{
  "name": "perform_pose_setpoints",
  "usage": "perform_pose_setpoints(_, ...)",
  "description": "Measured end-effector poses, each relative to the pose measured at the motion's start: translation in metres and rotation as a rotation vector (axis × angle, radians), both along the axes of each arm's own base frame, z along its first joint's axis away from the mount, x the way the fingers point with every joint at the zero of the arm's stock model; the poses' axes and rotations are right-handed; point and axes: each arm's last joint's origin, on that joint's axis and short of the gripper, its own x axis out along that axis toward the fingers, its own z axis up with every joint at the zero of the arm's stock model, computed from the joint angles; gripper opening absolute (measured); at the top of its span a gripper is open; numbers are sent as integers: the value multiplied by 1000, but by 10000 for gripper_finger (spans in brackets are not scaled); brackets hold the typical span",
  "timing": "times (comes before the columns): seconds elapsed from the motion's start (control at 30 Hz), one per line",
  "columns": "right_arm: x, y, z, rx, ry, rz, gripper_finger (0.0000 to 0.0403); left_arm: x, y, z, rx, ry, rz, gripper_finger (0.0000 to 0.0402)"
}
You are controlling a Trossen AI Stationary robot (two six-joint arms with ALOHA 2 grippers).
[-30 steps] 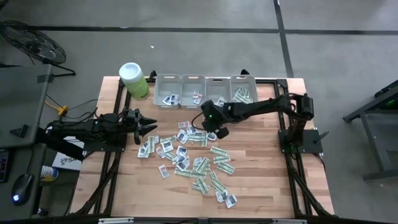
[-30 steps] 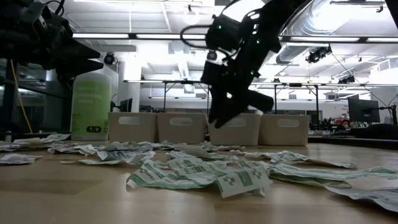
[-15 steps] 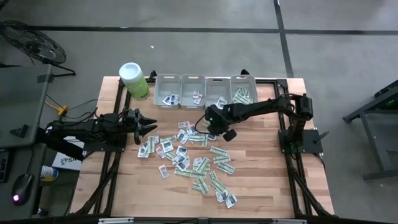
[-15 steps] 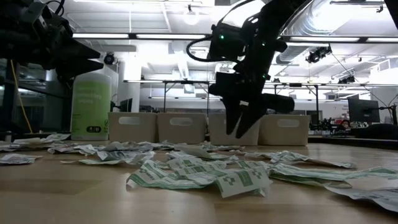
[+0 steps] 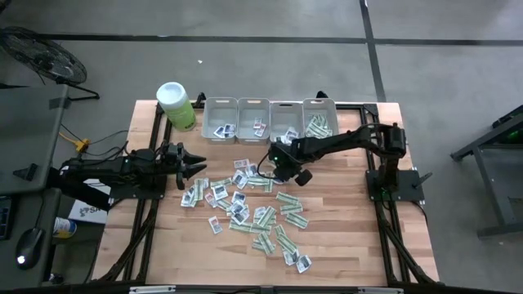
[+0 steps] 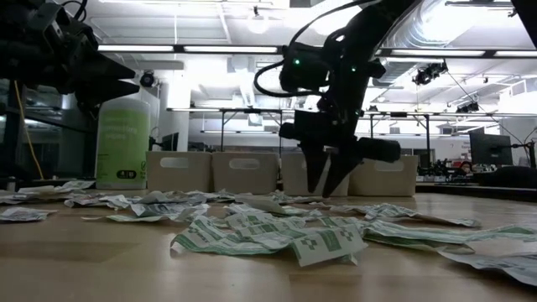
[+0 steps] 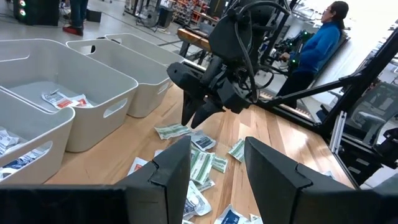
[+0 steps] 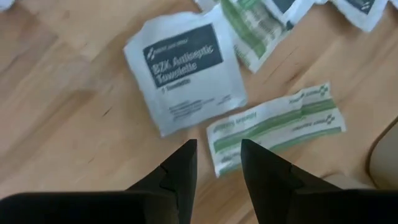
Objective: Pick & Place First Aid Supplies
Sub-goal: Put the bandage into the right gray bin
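A: The dark two-finger right hand (image 5: 274, 167) is seen pointed down near the far side of the wooden desk (image 5: 351, 237), just above a long green-and-white paper strip (image 8: 275, 125) lying flat on the wood. Its fingers are parted, and nothing is gripped between them.

B: Beside that strip, a squarish white antiseptic towelette packet with a dark label (image 8: 184, 73) is seen, flat and apart from the fingertips. The scattered heap of small flat paper packets (image 5: 249, 208) is spread over the desk's middle.

A: Four grey rectangular plastic bins (image 5: 270, 118) are lined along the far edge, with a few packets in each. A lime-green canister with a white lid (image 5: 176, 104) is stood beside them.

B: The left hand (image 5: 196, 167) is held open and empty at the pile's left edge.
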Motion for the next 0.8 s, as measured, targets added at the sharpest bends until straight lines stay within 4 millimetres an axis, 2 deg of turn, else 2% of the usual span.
perform_pose_setpoints(0.5, 1, -16, -23, 95, 48, -16, 116, 0, 0, 0, 0, 0, 2, 150)
perform_pose_setpoints(0.63, -1, -15, -26, 104, 68, -21, 92, 0, 0, 0, 0, 0, 2, 150)
perform_pose_setpoints(0.8, -1, -15, -26, 106, 76, -25, 44, 0, 0, 0, 0, 0, 2, 150)
